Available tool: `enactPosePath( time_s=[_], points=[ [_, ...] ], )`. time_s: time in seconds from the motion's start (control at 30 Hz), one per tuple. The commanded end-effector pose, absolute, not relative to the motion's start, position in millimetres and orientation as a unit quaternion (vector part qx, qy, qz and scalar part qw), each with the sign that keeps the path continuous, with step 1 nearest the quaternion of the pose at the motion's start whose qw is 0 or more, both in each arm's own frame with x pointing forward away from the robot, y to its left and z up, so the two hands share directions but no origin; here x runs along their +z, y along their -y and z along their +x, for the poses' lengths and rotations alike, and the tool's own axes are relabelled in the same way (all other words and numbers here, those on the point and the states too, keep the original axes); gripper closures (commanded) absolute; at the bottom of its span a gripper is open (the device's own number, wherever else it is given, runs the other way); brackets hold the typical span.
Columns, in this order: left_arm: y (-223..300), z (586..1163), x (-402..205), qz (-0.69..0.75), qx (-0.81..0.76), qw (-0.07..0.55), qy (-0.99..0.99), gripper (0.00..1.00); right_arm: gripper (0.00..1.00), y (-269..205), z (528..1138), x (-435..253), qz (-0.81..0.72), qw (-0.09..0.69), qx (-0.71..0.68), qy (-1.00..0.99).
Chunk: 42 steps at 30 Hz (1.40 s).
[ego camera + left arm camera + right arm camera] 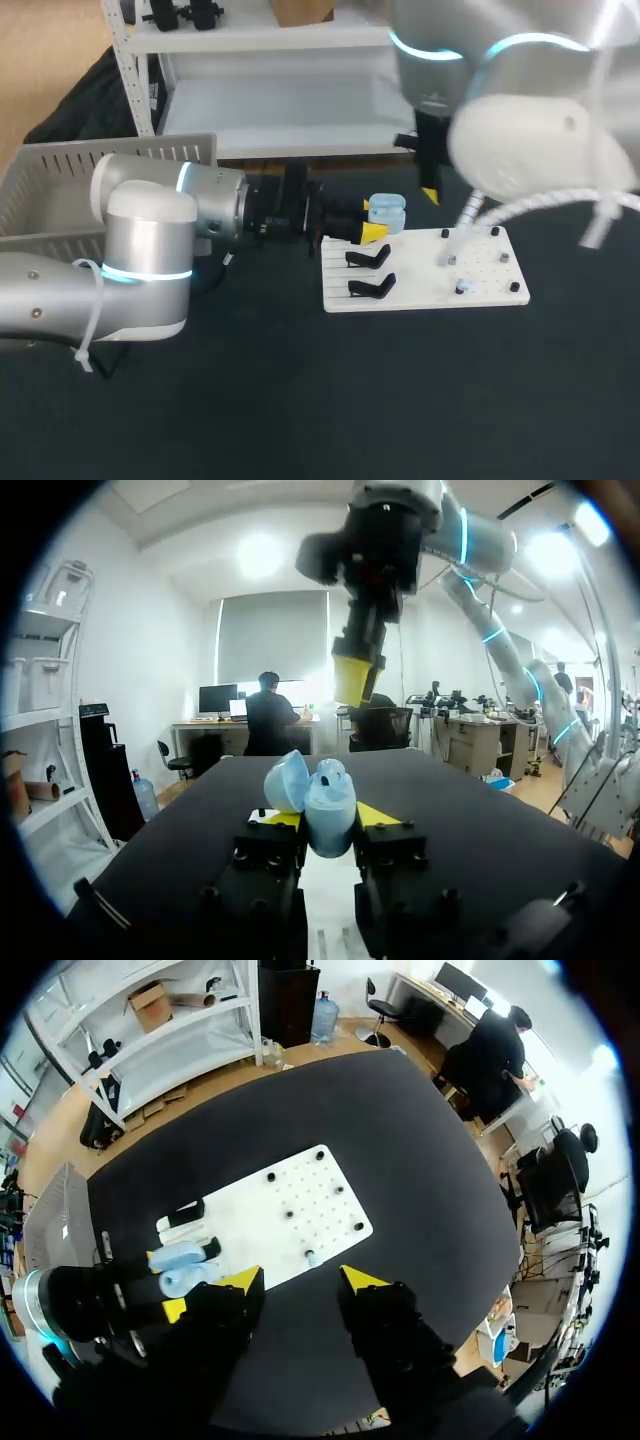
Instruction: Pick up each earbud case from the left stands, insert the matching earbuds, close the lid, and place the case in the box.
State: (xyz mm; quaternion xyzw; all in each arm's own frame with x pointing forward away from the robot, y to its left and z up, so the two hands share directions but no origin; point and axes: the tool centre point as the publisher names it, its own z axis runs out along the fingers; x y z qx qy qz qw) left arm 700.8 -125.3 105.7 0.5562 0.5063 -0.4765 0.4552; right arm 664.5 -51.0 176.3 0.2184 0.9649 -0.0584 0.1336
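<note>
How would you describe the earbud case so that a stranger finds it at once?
Find the white board on the dark table. At its far left corner, the left gripper is shut on the earbud case. It is the larger light blue thing there, lid open, beside two black stands.

A board point(420, 287) lies on the worktop point(300, 400) near its rear edge, with 2 stands point(368, 258), one behind the other, on its left part. The box point(45, 190) sits at the rear left corner; the earbud case point(386, 210) is just behind the stands.
</note>
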Motion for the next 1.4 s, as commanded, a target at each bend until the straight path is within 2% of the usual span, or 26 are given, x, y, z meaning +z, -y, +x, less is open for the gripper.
enactPosePath(
  time_s=[0.03, 0.33, 0.7, 1.4],
  points=[
    [126, 701, 106, 0.556, -0.476, 0.455, -0.507, 1.00, 0.54, 87, 645, 167, 0.192, 0.160, 0.103, -0.963],
    [126, 701, 106, 0.556, -0.476, 0.455, -0.507, 1.00, 0.52, 81, 634, 130, 0.200, 0.128, 0.120, -0.964],
    [126, 701, 106, 0.556, -0.476, 0.455, -0.507, 1.00, 0.51, 71, 632, 89, 0.202, 0.134, 0.109, -0.964],
    [126, 701, 106, 0.556, -0.476, 0.455, -0.507, 1.00, 0.58, 66, 642, 45, 0.122, 0.143, 0.049, -0.981]
  ],
)
